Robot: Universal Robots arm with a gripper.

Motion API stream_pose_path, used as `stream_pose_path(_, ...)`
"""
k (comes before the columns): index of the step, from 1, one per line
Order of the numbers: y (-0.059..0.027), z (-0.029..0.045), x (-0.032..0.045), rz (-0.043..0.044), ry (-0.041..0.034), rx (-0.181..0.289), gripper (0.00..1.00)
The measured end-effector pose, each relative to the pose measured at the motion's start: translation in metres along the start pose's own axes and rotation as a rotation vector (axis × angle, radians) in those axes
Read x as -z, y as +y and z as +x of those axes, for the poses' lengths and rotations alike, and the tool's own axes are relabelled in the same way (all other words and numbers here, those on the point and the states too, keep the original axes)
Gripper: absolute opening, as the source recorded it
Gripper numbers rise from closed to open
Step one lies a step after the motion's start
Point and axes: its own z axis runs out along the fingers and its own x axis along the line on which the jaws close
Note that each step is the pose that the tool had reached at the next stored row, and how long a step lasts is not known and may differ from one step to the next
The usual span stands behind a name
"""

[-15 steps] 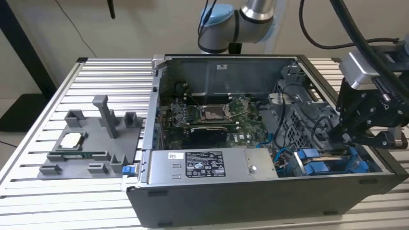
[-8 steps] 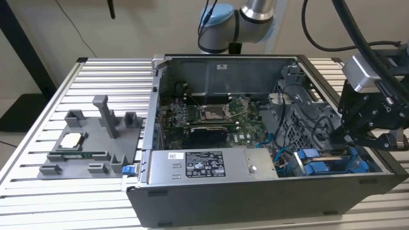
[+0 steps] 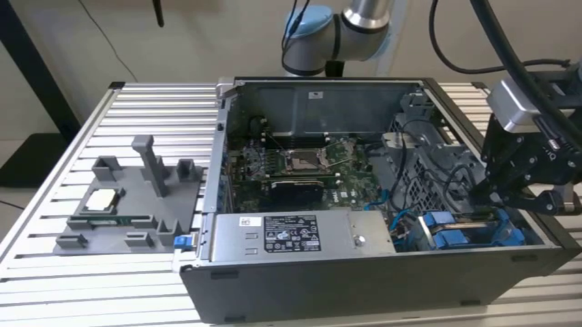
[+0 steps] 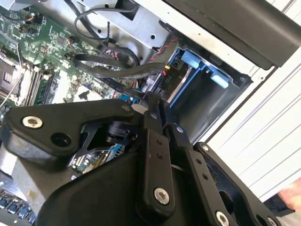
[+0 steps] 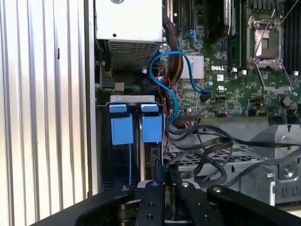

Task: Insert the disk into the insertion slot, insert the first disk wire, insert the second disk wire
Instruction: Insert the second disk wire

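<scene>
While the arm (image 3: 364, 17) hangs over the open computer case (image 3: 364, 286) on the slatted bench (image 3: 155, 102), the end effector (image 3: 523, 201) is down at the case's corner on the exterior view's right, right over the drive cage. The disk (image 5: 151, 128) sits in the insertion slot (image 5: 133, 99), blue carrier showing, just beside a second blue fitting (image 5: 121, 129). In the second wrist view the fingers (image 4: 153, 141) are clenched, tips together on what looks like the plug of a black wire (image 4: 127, 87), right at the disk's end. The power-supply box (image 3: 300, 235) lies alongside, the motherboard (image 3: 300, 160) is beyond it, and a grey fixture (image 3: 127, 204) stands well apart on the bench.
</scene>
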Motion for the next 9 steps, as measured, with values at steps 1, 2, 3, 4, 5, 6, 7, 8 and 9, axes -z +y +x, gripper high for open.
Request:
stream_pose_path(1, -0.0001, 0.0000, -0.0001, 0.0000, 0.0001, 0.000, 0.16)
stream_pose_path(2, -0.0001, 0.0001, -0.0004, 0.0000, 0.0000, 0.000, 0.16)
stream_pose_path(3, -0.0001, 0.0001, -0.0006, 0.0000, 0.0000, 0.000, 0.16)
stream_pose_path(4, -0.0001, 0.0001, -0.0007, 0.0000, 0.0001, 0.000, 0.16)
stream_pose_path(5, -0.0002, 0.0002, -0.0010, 0.0000, 0.0000, 0.000, 0.16)
stream_pose_path(6, -0.0002, 0.0002, -0.0012, 0.0000, 0.0000, 0.000, 0.16)
stream_pose_path(7, -0.0002, 0.0003, -0.0015, 0.0000, 0.0000, 0.000, 0.16)
stream_pose_path(8, -0.0003, 0.0003, -0.0018, 0.0000, 0.0000, 0.000, 0.16)
stream_pose_path(9, -0.0004, 0.0004, -0.0021, 0.0000, 0.0000, 0.000, 0.16)
